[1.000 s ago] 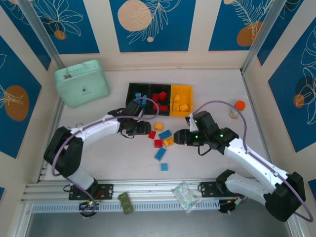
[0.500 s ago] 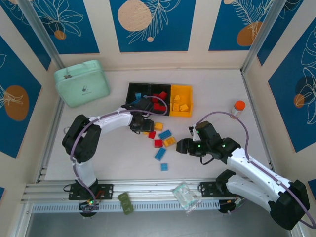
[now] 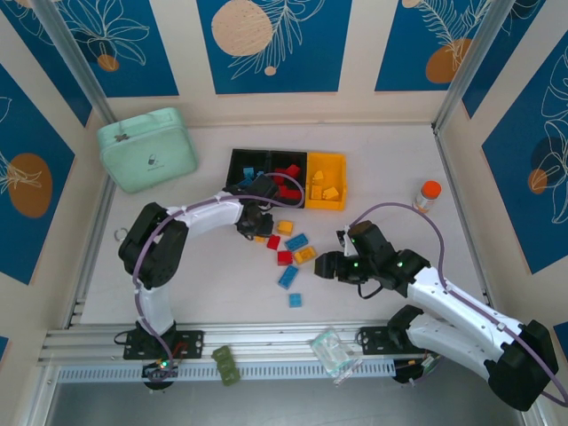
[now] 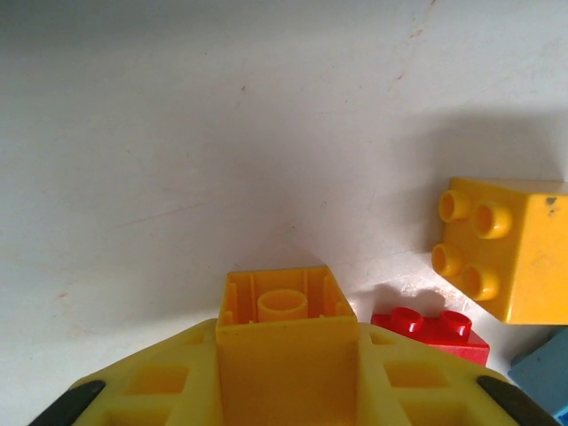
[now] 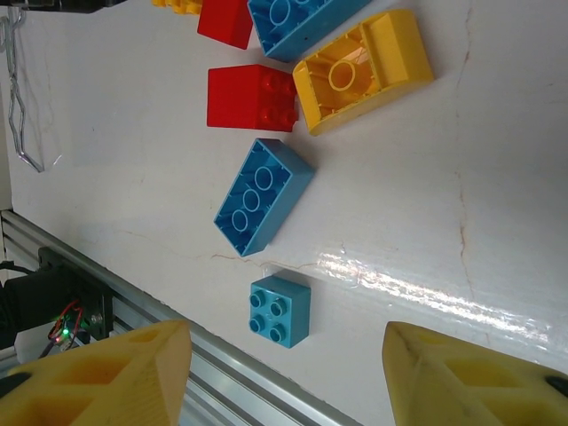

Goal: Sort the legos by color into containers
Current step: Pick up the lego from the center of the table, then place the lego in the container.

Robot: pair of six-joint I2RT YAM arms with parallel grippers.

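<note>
- Since a second ago my left arm has folded its elbow up and in. My left gripper (image 3: 256, 232) has gone from half spread to clenched, and my right gripper (image 3: 322, 264) has drawn back toward the near edge, away from the loose bricks.
- My left gripper grasps an upturned yellow plastic brick (image 4: 282, 306). Its hollow underside and round inner tube face my wrist camera, and it is pinched between my yellow fingers (image 4: 151, 382).
- That brick is at the left end of the loose pile, just near of the row of three joined plastic bins (image 3: 232, 169), two black and one yellow. I cannot tell whether it touches the white table (image 4: 177, 133).
- Right of it lies a yellow square four-stud brick (image 4: 497, 248) tipped on its side. A low red brick (image 4: 430, 333) lies between the two.
- My right gripper is released, its jaws spread wide with nothing between them, and it hovers at the right, near side of the pile.
- Closest in its wrist view is a small light-blue square brick (image 5: 280, 308), with a long blue brick (image 5: 264, 195) just beyond it.
- Farther on, a red square brick (image 5: 251, 98) lies just beside a curved yellow brick (image 5: 362, 71) that is upside down.
- In the bins, the left black one holds blue bricks, the middle black one holds red bricks, and the yellow one holds yellow bricks.
- A mint-green lidded plastic case (image 3: 146, 149) sits at the far left.
- A small bottle with an orange cap (image 3: 428, 195) stands at the right, well apart from the pile.
</note>
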